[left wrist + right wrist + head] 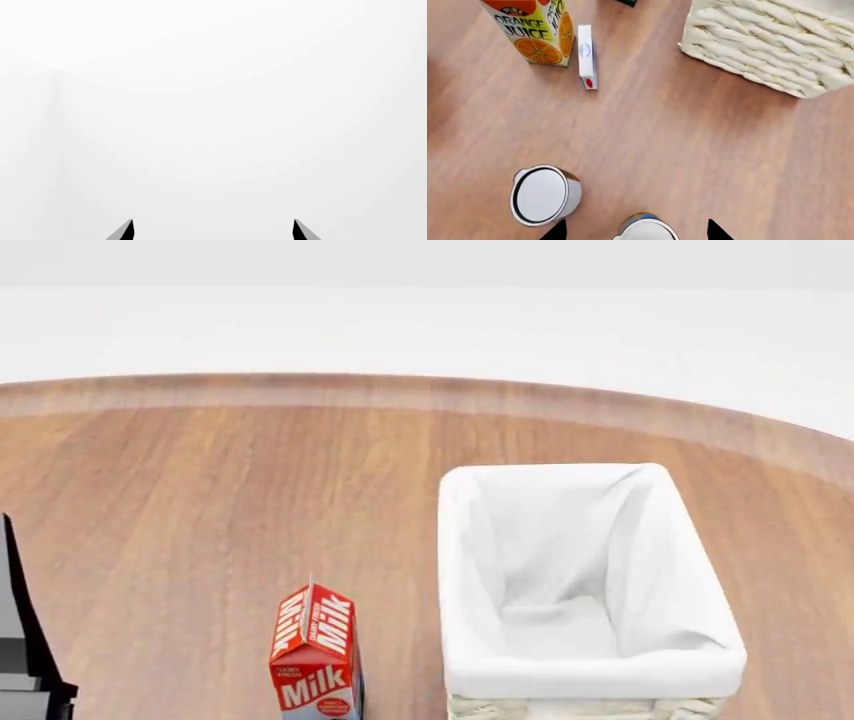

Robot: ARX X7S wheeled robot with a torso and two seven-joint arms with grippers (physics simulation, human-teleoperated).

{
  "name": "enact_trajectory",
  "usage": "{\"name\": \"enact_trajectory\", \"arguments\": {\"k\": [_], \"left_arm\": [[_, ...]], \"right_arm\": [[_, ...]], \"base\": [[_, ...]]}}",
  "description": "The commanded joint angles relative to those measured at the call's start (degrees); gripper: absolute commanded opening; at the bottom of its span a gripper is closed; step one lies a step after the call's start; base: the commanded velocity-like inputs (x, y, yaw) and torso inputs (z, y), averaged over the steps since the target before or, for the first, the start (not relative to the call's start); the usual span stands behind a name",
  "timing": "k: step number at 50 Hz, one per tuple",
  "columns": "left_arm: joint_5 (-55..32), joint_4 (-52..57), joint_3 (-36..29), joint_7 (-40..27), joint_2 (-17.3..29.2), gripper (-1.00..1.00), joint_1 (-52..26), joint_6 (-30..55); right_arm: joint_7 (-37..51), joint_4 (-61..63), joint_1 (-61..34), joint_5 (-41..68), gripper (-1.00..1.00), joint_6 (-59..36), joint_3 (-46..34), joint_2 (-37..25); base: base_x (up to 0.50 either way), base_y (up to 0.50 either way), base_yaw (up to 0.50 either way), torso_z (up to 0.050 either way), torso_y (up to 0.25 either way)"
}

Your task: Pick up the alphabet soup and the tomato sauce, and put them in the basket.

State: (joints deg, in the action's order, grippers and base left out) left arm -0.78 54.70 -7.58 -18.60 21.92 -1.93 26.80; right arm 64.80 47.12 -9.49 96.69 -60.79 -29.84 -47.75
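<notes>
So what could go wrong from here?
Two cans sit close together under the right pincer: the can between its open tips and a second can beside it. Closing could nudge the neighbour over. Their labels barely show, so it might be the wrong can. The basket stands some way off, so a loose grip could drop it.

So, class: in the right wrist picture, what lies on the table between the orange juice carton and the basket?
A small white box beside the juice carton, then bare wood up to the basket.
</notes>
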Motion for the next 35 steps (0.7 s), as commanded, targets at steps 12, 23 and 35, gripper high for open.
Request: {"name": "enact_trajectory", "arguments": {"k": [12, 23, 35], "left_arm": [[-0.12, -0.21, -0.11, -0.47, 0.27, 1.0, 0.35, -0.51], [-0.06, 0.32, -0.26, -0.61, 0.54, 1.0, 0.34, -0.06], [-0.43, -0.04, -0.09, -0.83, 0.6, 1.0, 0.59, -0.67]], "right_arm": [[-8.8, -3.07, 6.05, -10.08, 1.0, 2.03, 0.5, -0.3], [-10.78, -4.39, 7.2, -11.96, 1.0, 2.97, 0.51, -0.66], [-14.36, -6.08, 8.72, -16.65, 1.0, 4.53, -0.34, -0.01]], "base": [[0.0, 0.0, 0.0, 0.0, 0.0], [0.0, 0.0, 0.0, 0.0, 0.0], [0.0, 0.0, 0.0, 0.0, 0.0]]}}
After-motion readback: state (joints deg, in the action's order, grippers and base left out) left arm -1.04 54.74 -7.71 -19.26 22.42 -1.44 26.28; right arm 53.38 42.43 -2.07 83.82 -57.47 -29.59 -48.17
